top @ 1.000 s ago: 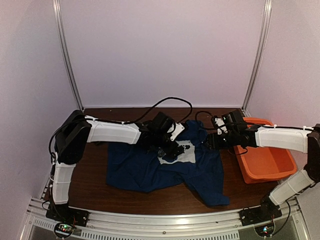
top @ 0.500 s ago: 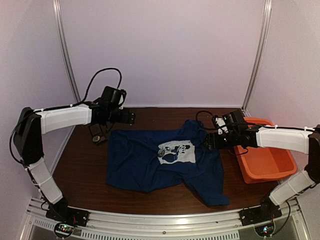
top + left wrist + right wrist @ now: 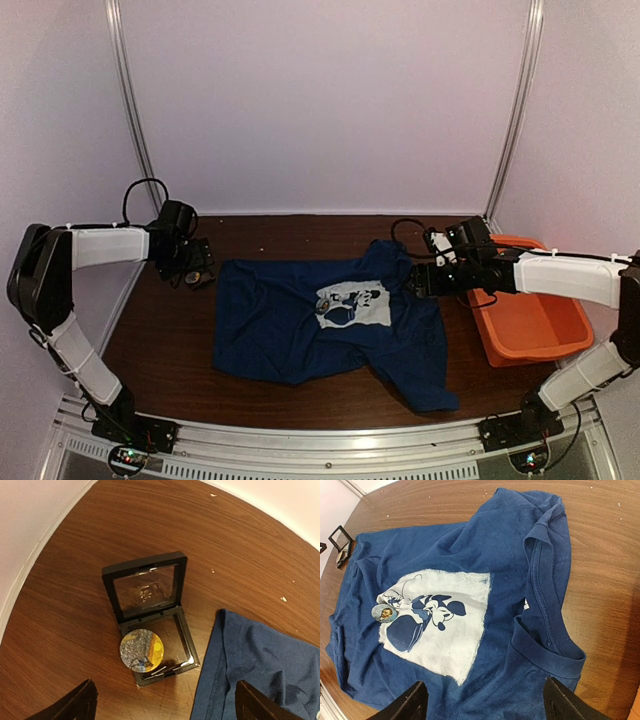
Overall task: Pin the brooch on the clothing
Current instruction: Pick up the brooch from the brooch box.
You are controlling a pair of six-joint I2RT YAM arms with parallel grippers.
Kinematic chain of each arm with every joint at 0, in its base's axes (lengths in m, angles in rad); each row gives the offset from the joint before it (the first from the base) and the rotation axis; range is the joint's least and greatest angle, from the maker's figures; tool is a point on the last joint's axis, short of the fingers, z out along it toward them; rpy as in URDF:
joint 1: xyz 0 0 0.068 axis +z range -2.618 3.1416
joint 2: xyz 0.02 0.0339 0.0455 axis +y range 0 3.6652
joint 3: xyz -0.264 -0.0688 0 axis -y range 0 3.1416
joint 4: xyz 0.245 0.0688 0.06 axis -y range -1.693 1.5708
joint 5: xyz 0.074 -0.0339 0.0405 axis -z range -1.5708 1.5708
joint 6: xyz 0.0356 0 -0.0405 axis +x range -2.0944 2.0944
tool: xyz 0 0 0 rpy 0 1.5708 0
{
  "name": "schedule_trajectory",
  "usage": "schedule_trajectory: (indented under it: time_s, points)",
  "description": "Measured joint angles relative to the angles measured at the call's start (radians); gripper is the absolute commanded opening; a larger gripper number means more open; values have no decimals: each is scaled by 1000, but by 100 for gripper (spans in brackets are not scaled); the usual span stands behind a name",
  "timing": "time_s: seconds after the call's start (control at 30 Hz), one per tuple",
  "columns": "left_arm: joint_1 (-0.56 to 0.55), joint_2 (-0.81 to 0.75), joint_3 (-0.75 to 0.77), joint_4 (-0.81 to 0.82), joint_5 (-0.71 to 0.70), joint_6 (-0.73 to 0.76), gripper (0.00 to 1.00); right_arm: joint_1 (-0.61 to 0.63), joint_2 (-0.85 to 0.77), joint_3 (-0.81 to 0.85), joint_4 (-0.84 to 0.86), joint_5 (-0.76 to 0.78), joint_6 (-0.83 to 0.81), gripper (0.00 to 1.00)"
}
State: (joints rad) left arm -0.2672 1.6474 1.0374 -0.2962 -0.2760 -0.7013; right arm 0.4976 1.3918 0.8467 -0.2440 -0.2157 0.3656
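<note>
Left claw (image 3: 165,702) swung back, wide, over square hinged box (image 3: 150,620); right claw (image 3: 487,702) wide over T-shirt (image 3: 470,540) bearing round brooch (image 3: 384,613).

Brooch (image 3: 384,613) on the shirt (image 3: 290,345) (at its print's edge); box (image 3: 145,564) just left — tub (image 3: 572,338) right.

Dark wood table (image 3: 170,370), navy T-shirt (image 3: 270,330) spread flat on it. The left gripper (image 3: 200,258) sits far out left, a small black box (image 3: 197,280) right at its fingers. The right gripper (image 3: 417,281) is at the shirt's collar side. The white chest print (image 3: 362,303) lies just beyond its fingers, with the brooch (image 3: 325,307) at the print's far edge. An orange tub (image 3: 530,325) sits behind that gripper.
</note>
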Motion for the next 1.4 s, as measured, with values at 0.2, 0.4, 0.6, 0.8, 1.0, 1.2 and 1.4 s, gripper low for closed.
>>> schedule_trajectory:
  time_s: [0.2,0.4,0.6,0.8,1.0,1.2,1.4]
  points:
    - [44,98,0,20,33,-51,98,0,-10,0,0,-12,0,82]
    - [59,174,1,34,71,-79,98,0,-12,0,0,-14,0,80]
    - [70,206,29,48,82,-84,98,0,-12,0,0,-16,0,79]
    - [86,212,30,66,87,-85,93,0,-11,0,-1,-17,0,78]
    - [101,212,29,95,97,-85,87,0,3,0,-1,-26,0,76]
    - [111,223,28,122,101,-83,83,0,14,0,-1,-33,0,75]
    - [111,238,28,137,101,-76,77,0,19,0,0,-39,1,74]
